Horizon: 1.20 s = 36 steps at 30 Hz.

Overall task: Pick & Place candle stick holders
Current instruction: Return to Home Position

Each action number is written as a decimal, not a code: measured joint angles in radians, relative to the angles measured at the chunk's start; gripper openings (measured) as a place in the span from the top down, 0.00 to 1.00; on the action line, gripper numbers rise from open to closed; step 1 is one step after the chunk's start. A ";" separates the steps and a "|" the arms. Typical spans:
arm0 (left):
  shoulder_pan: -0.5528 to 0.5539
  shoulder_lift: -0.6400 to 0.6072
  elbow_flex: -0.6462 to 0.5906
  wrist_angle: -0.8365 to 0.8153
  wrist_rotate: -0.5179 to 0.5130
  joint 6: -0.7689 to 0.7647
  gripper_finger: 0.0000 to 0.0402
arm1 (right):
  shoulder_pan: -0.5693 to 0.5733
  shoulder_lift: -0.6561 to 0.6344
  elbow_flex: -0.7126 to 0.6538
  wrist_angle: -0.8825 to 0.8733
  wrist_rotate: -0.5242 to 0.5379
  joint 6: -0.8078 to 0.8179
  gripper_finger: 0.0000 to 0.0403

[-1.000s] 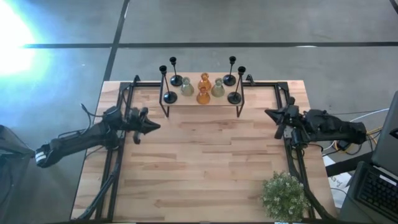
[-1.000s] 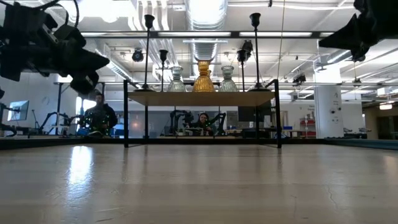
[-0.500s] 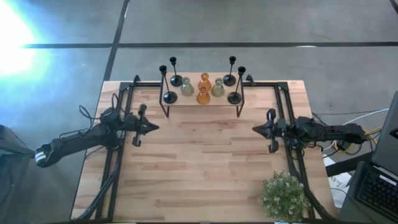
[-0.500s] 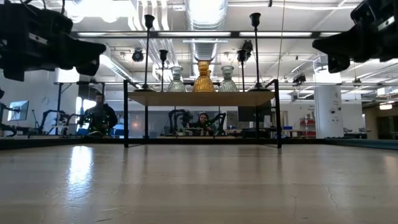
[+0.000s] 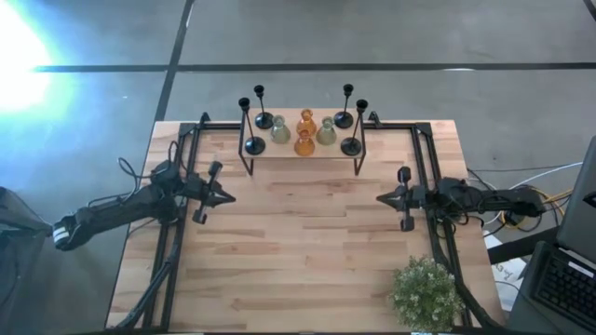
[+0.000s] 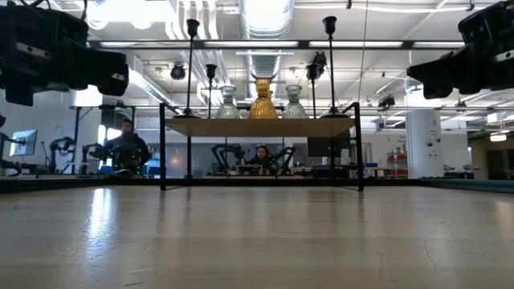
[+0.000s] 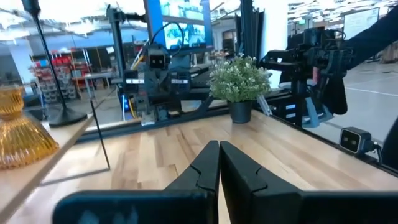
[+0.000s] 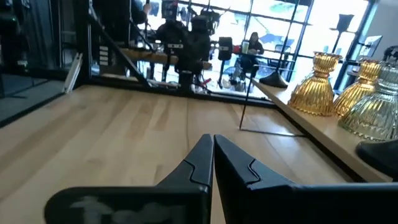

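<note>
Cropped in the low view, left pincer and right pincer hover closed, empty, well apart from eight candle stick holders on the shelf at the table's far edge.

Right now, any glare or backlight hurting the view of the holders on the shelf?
High view: blown-out glare on the floor at far left, away from the shelf; left gripper and right gripper sit clear of it. Low view: ceiling lights backlight the black holders into silhouettes; sheen on the table. Right wrist view: bright windows behind, amber holders well lit.
</note>
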 joint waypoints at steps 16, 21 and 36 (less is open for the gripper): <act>0.000 0.002 -0.002 -0.033 -0.002 -0.208 0.95 | 0.000 0.041 0.000 0.000 0.001 0.011 0.98; 0.001 0.002 -0.002 -0.033 -0.002 -0.209 0.96 | 0.000 0.042 0.000 0.000 0.001 0.011 0.98; 0.000 0.002 -0.002 -0.033 -0.002 -0.209 0.95 | 0.000 0.042 0.000 0.000 0.003 0.011 0.98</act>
